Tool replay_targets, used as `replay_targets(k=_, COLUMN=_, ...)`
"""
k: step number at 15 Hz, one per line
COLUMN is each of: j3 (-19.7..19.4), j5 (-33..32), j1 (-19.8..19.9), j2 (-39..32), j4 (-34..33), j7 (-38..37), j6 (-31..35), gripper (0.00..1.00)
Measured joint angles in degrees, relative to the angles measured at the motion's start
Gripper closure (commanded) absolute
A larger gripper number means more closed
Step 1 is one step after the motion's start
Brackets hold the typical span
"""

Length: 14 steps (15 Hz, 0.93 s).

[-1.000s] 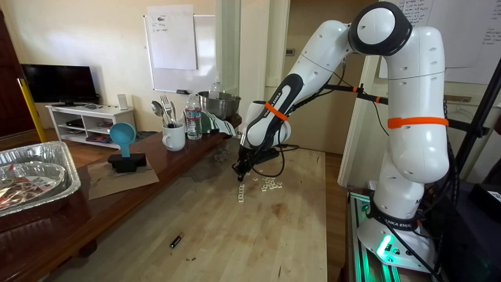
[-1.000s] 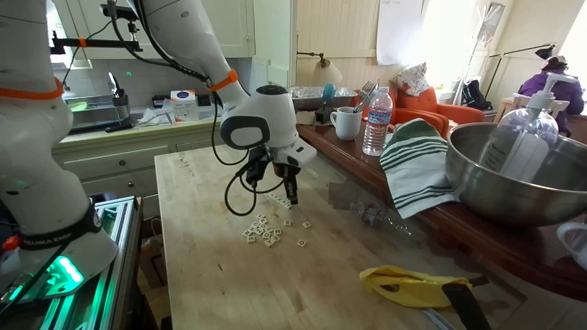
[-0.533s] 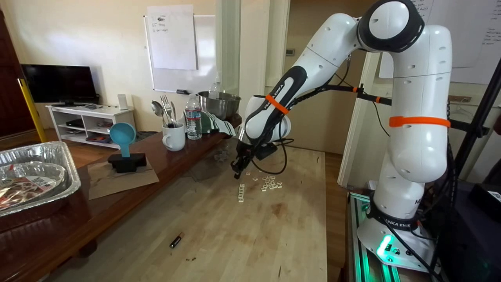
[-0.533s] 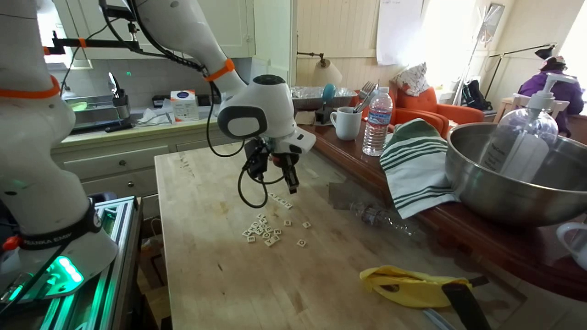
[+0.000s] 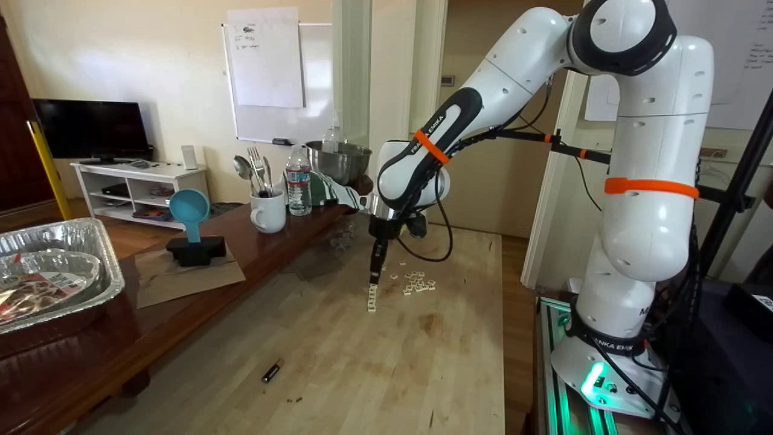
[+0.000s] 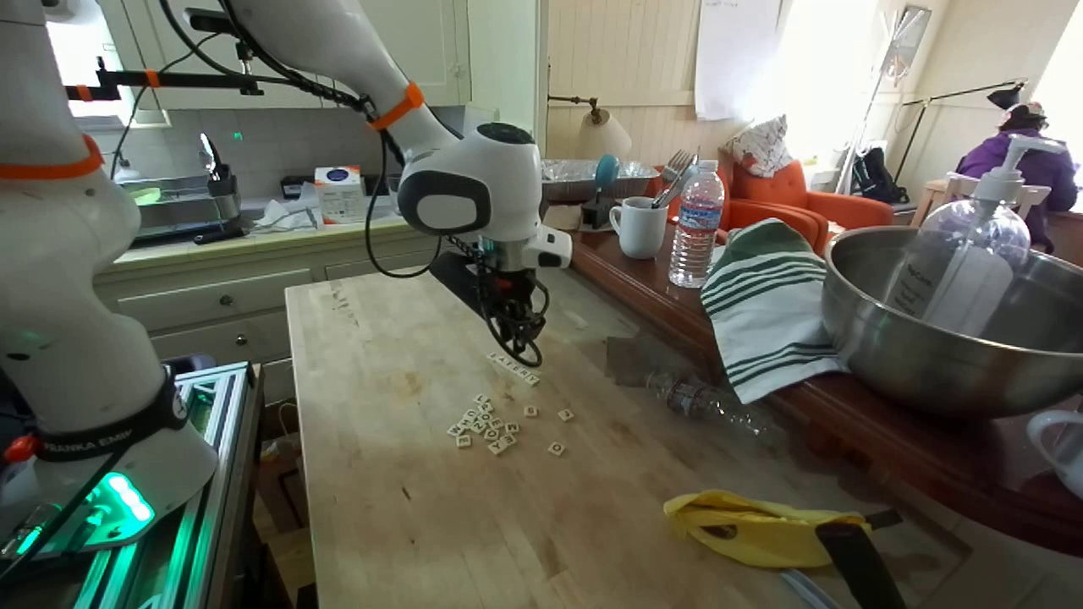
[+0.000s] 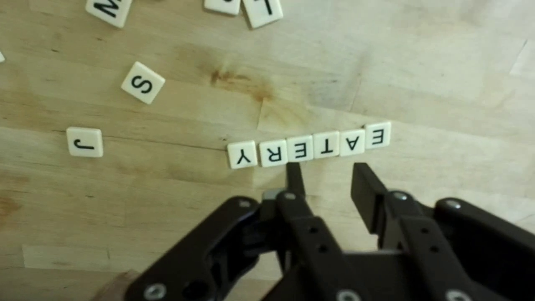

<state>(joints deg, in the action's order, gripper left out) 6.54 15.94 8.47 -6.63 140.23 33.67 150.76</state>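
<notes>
My end effector [image 7: 327, 168] points down over the counter [image 7: 459, 104], partway open, the gap clear straight through and nothing gripped. Row of six letter tiles [image 7: 300, 149], EATERY, upside down in the wrist view, lies across 12 o'clock just ahead of it; whether we touch, I cannot tell. J tile [image 7: 84, 142] sits at 9 o'clock, S tile [image 7: 143, 82] near 10, both lying loose and apart from the row.

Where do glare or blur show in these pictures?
In an exterior view, the window is blown out to white; in both exterior views, the green base light glares; in the wrist view, the letter tiles read clearly, the gripper looks dark, slightly soft.
</notes>
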Motion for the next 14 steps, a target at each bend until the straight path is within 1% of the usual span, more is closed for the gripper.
replay_targets(k=1, j3=-0.2, j5=-0.2, j1=-0.2, j2=0.2, j4=0.0, j7=2.0, j6=-1.2, gripper=0.23)
replay_targets(k=2, j3=-0.3, j5=-0.6, j1=-0.4, j2=0.3, j4=0.1, j7=3.8, j6=-2.0, gripper=0.17)
replay_targets(k=3, j3=-0.5, j5=-1.0, j1=-0.6, j2=0.3, j4=0.2, j7=5.4, j6=-2.5, gripper=0.10)
replay_targets(k=4, j3=-0.6, j5=-1.6, j1=-0.8, j2=0.4, j4=0.4, j7=7.0, j6=-2.5, gripper=0.01)
replay_targets(k=5, j3=-0.8, j5=-2.1, j1=-1.1, j2=0.5, j4=0.8, j7=8.4, j6=-2.5, gripper=0.00)
replay_targets(k=9, j3=-1.0, j5=-2.6, j1=-2.0, j2=1.2, j4=1.7, j7=11.9, j6=-1.6, gripper=0.00)
replay_targets(k=14, j3=-1.3, j5=-2.6, j1=-3.1, j2=2.5, j4=2.9, j7=12.5, j6=0.6, gripper=0.00)
